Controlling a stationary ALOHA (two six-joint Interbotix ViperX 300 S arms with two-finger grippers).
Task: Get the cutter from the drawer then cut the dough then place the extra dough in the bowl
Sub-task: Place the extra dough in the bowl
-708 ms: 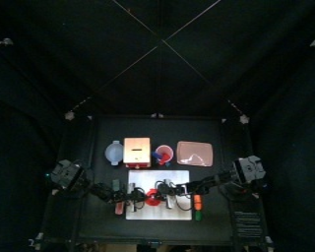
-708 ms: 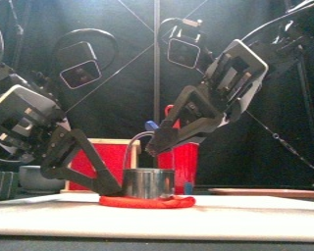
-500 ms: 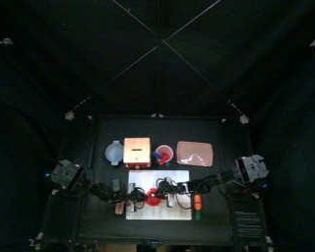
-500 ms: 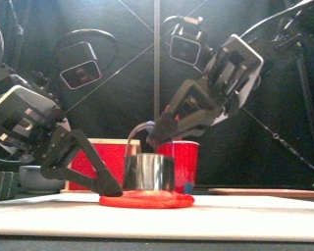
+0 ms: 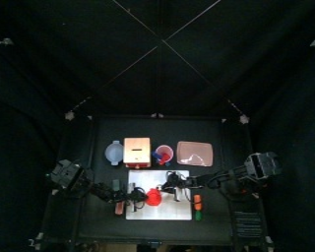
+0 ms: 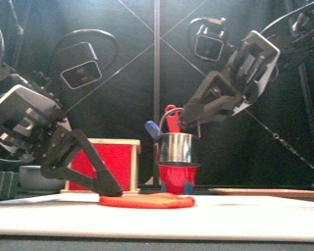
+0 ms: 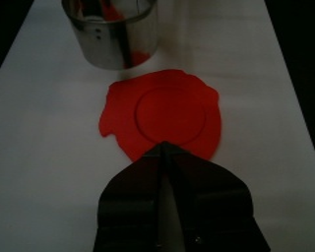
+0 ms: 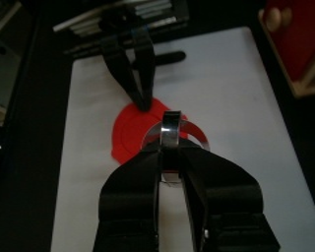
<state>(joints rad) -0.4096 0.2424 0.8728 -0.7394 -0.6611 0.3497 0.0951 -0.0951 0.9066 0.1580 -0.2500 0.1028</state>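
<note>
The flat red dough (image 6: pixel 146 201) (image 7: pixel 167 113) lies on the white cutting board (image 5: pixel 157 177), and a round cut line shows in its middle. My right gripper (image 6: pixel 183 125) (image 8: pixel 171 148) is shut on the wire handle of the metal cutter (image 6: pixel 180 149) (image 7: pixel 110 34). The cutter hangs above the board, just right of the dough and clear of it. My left gripper (image 6: pixel 117 190) (image 7: pixel 164 150) is shut, its tip pressing on the dough's left edge. In the top view the dough (image 5: pixel 154 197) sits between both grippers.
Behind the board stand, from left to right, the blue-grey bowl (image 5: pixel 115 153), the wooden box with red drawer front (image 5: pixel 138 153) (image 6: pixel 101 162), the red cup with toy knives (image 5: pixel 164 153) (image 6: pixel 173 178) and the pink tray (image 5: pixel 196 153).
The right gripper has lifted the cutter off the dough and carried it up and to the right. The left gripper has stayed on the dough's edge.
</note>
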